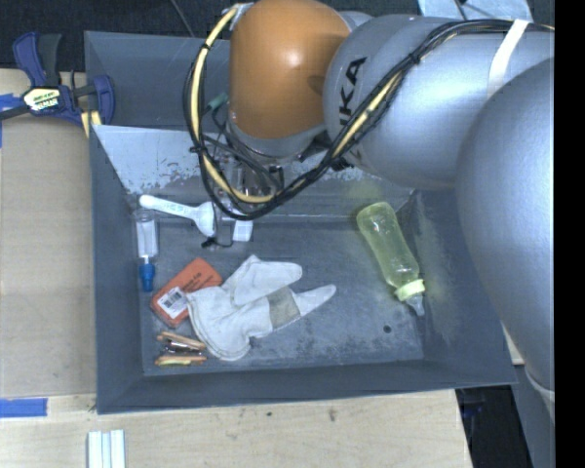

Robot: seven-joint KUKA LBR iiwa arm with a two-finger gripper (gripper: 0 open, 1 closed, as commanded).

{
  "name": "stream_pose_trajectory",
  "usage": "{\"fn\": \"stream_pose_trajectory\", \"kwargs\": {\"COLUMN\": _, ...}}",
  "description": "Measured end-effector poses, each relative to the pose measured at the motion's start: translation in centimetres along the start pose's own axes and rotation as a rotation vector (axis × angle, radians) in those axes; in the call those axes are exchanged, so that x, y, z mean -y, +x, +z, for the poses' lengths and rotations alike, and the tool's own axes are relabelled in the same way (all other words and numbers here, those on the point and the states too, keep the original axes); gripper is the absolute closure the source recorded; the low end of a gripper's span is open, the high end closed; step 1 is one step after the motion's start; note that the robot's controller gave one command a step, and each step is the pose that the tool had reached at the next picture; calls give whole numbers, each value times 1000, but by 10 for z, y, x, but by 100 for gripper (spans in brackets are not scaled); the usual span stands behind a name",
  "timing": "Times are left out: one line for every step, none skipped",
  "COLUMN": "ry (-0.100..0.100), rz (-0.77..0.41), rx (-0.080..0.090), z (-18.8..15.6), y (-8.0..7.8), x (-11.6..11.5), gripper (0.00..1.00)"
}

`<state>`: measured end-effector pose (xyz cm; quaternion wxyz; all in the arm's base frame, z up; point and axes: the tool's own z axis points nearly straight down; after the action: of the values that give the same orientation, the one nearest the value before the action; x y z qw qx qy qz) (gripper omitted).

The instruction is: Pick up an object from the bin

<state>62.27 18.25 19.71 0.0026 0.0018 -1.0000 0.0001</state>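
Observation:
My gripper (224, 230) hangs low over the back left part of the bin, under the arm's wrist. A white plastic handle-shaped thing (171, 206) lies just left of it, and its right end runs up to the gripper. I cannot tell whether they touch. A white work glove (249, 300) lies on the floor just in front of the gripper. An orange labelled card (185, 289) lies against the glove's left side. A small clear vial with a blue cap (146, 253) lies at the left wall.
A pale yellow-green squeeze bottle (390, 247) lies at the right side of the bin, nozzle toward the front. Two copper-coloured pieces (180, 349) lie in the front left corner. The arm's bulk covers the bin's back right.

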Motion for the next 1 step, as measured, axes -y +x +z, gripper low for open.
{"fn": "stream_pose_trajectory", "kwargs": {"ry": -2, "rz": 3, "rx": 8, "z": -6, "y": -2, "x": 1, "gripper": 0}}
